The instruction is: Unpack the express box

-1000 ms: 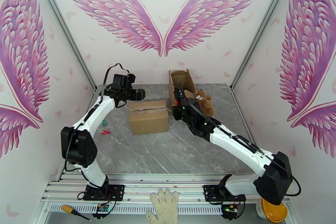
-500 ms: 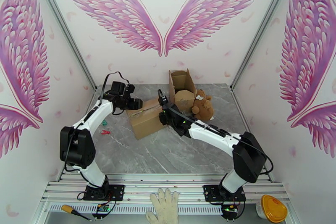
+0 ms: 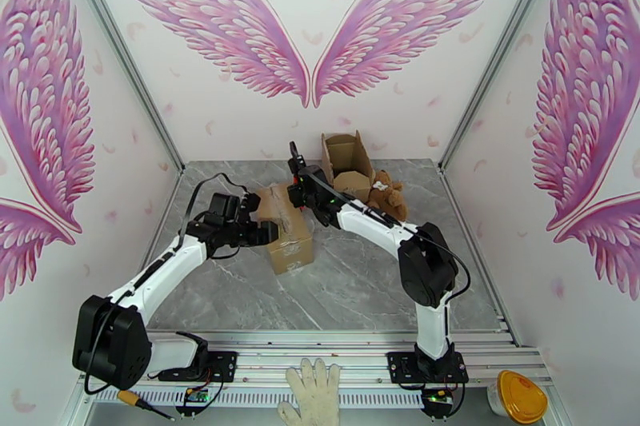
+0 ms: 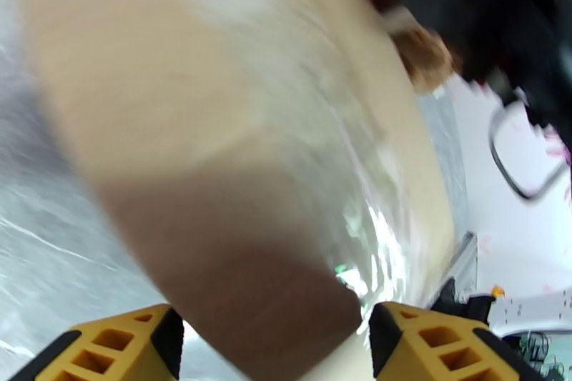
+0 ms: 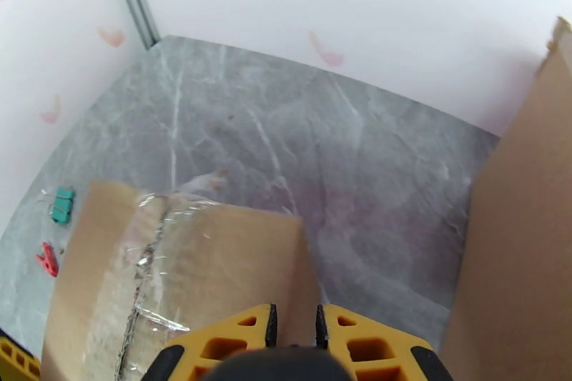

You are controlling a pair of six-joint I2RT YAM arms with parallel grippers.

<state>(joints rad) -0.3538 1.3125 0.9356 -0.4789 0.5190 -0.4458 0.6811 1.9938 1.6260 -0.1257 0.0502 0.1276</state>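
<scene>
The express box (image 3: 290,240) is a brown carton sealed with clear tape, lying at an angle left of the table's middle. My left gripper (image 3: 270,234) is open at its near left end. In the left wrist view the blurred carton (image 4: 250,125) fills the space between the yellow fingers (image 4: 121,347), with my left gripper (image 4: 272,325) around its lower corner. My right gripper (image 3: 298,197) is at the carton's far corner. In the right wrist view my right gripper (image 5: 294,329) is nearly shut, at the edge of the taped carton (image 5: 200,268).
An opened cardboard box (image 3: 346,160) stands at the back, its wall (image 5: 515,232) close on the right gripper's right. A brown teddy bear (image 3: 386,194) sits beside it. A green clip (image 5: 62,204) and a red clip (image 5: 47,259) lie at the left.
Both arms swung the carton: its left end came toward the near edge and its right end went back, so it now lies steeply angled. The right gripper moved left and back.
</scene>
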